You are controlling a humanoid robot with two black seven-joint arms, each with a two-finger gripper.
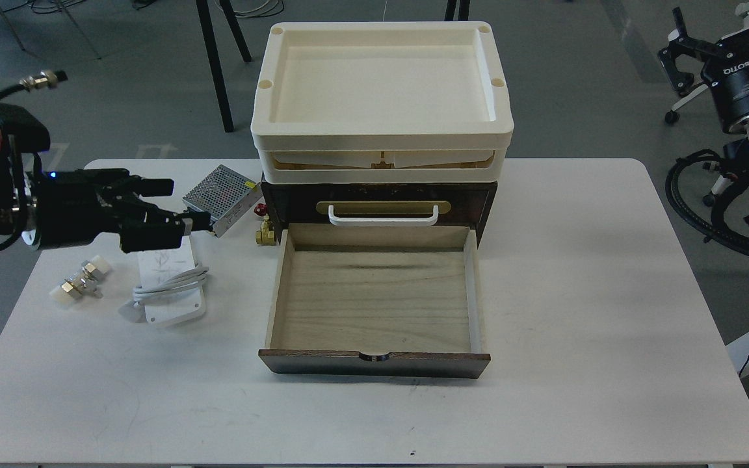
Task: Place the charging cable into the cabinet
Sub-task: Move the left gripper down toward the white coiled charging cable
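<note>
Charging cable (170, 292): flat, white, seemingly cord-wrapped.

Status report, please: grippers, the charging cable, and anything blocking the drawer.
Left gripper over charging cable's far end, fingers open. Right gripper raised off-table. Cable untouched on table. Cabinet drawer open, unobstructed.

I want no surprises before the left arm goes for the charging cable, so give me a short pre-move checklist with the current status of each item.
1. Drawer of the cabinet pulled out: ok.
2. Drawer free of contents: ok, only bare wood shows.
3. Charging cable on the table, left of the drawer, not yet held: ok.
4. Left gripper over the cable's far end: ok; open or shut: open, a gap shows between its fingers.
5. Neighbours off the cable: ok, the metal fittings and silver power-supply box lie apart from it.
6. Right gripper away from the work area: ok, off the table at far right.
</note>
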